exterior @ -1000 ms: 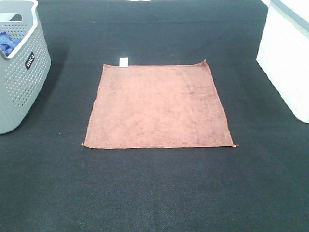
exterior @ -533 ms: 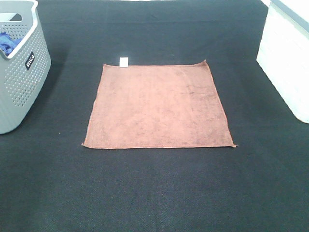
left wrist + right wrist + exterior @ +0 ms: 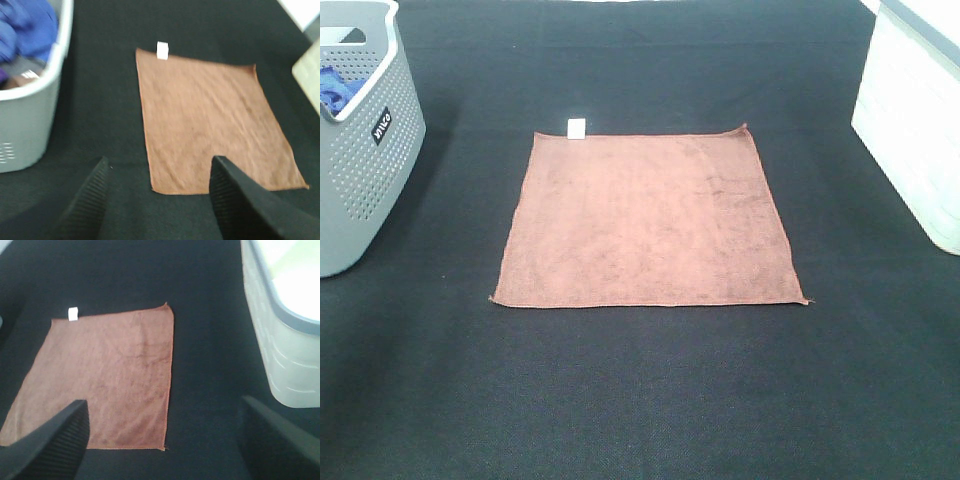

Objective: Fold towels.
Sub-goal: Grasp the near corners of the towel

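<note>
Towel (image 3: 647, 218) lies mid-desk, a bit toward the far edge, flat in 1 layer with all 4 corners out. No fold made yet, so the task looks to be at the start. Spread flat like this, probably so both near corners are free to pinch.

Left tool (image 3: 160, 165) is part open and holds nothing. It hangs above the desk (image 3: 640, 400) short of the towel's near-left corner. Right tool (image 3: 164, 407) is also part open and empty, short of the near-right corner area. Neither touches the cloth. Neither arm shows in the high view, so both sit back by the near edge. Open jaws short of the near corners suggest a 2-corner grab and a fold toward the far edge.

Basket (image 3: 360, 160) stands at the left edge, far end, with blue cloth (image 3: 335, 88) inside, likely more towels waiting. Bin (image 3: 910, 130) stands at the right edge, far end, maybe for finished ones; its contents can't be seen.

Orientation: towel sides run about parallel to the desk edges. It looks near square, so no clear long axis. Tag (image 3: 577, 127) sticks out near the far-left corner, pointing to the far edge.
</note>
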You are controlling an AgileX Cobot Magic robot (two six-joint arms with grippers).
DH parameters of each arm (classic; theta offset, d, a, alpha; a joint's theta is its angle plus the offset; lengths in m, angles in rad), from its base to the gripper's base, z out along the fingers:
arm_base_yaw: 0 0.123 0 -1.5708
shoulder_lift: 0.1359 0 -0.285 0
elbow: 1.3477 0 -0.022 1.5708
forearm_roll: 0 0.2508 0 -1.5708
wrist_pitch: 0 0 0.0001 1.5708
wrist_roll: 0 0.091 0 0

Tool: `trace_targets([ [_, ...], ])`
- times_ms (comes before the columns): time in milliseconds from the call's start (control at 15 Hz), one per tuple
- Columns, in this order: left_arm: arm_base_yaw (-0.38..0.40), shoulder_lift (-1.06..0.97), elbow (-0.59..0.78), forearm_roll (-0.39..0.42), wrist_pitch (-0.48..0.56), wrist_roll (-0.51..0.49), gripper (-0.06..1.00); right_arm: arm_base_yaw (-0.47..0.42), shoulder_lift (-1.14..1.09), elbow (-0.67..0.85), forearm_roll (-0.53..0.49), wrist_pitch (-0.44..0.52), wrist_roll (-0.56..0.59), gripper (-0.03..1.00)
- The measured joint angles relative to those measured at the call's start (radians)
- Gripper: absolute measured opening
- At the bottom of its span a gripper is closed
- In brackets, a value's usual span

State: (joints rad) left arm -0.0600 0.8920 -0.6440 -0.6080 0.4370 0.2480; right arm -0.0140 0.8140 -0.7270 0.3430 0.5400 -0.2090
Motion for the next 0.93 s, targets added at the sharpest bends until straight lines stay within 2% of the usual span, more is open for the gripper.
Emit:
trace_targets([
  [200,-0.047,0.297,-0.156,-0.147,0.034,0.18,0.57,0.0,0.286,-0.159,0.173,0.068,-0.193,0.76],
  [400,-0.101,0.607,-0.36,-0.203,0.062,0.236,0.57,0.001,0.557,-0.369,0.322,0.15,-0.333,0.76],
  [733,-0.102,0.975,-0.649,-0.215,0.076,0.238,0.57,0.001,0.94,-0.698,0.341,0.242,-0.353,0.69],
  [800,-0.102,0.975,-0.649,-0.215,0.076,0.238,0.57,0.001,0.94,-0.698,0.341,0.242,-0.353,0.69],
  [933,-0.102,1.069,-0.735,-0.216,0.11,0.238,0.57,0.001,1.075,-0.813,0.337,0.322,-0.353,0.66],
])
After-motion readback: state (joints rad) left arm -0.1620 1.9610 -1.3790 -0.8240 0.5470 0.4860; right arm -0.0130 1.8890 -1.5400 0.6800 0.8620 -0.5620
